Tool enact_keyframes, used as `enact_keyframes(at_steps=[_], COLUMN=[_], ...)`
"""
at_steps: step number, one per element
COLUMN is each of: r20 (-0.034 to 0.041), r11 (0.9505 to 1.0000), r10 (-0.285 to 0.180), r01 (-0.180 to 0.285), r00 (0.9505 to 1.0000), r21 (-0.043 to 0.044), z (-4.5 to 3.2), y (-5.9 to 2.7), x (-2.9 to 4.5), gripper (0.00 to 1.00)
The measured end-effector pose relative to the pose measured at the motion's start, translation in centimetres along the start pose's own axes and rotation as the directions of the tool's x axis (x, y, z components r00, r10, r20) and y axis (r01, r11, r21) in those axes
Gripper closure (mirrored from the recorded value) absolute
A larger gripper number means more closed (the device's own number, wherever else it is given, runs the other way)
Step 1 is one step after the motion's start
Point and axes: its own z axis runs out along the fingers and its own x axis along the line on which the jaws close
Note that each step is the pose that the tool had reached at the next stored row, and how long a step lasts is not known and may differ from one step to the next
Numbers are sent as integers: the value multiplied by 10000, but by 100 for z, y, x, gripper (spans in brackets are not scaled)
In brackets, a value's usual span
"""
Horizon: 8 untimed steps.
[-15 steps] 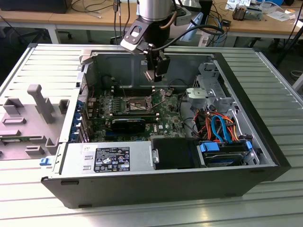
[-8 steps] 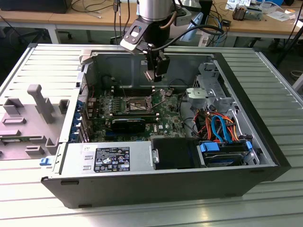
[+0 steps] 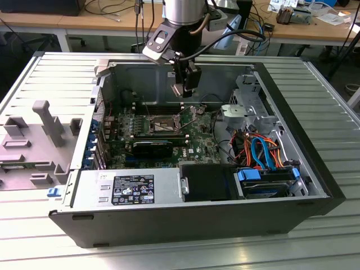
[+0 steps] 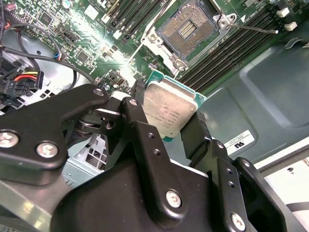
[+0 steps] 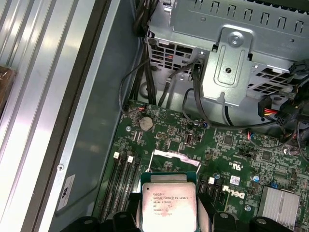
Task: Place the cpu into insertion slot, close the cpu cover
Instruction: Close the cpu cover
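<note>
Closest to the lens in both wrist views: the gripper [image 4: 166, 115], black fingers [image 4: 139, 104] closed partway onto two opposite edges of the cpu [image 4: 170, 107], which sits clamped between them, silver lid facing the camera, green board edge showing around it. Seen from the room, the arm reaches down into the open computer case [image 3: 169, 222] lying on a ribbed metal table [image 3: 56, 73]; the gripper hangs above the motherboard [image 3: 197, 143] with the chip clear of it, not touching anything below. The insertion slot [image 4: 187, 26] lies apart from the held chip, its dark pin field exposed inside the silvery rim. The cpu cover [image 3: 193, 114] appears tipped up at the slot's edge on the exterior view's right; the lever wire [image 4: 253, 29] angles out across the black memory slots [image 4: 227, 48]. A grey drive cage [image 5: 227, 63] stands beyond the chip in the first wrist view. Orange and blue cables [image 3: 261, 149] bunch toward the exterior view's right of the case.
</note>
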Motion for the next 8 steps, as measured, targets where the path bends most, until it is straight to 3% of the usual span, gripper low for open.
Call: enact_keyframes(at_steps=[8], r20=[9], r11=[9999], r10=[112], r01=[-112], r00=[9999], r21=[-1], z=[2], y=[0], x=[0], gripper=[45])
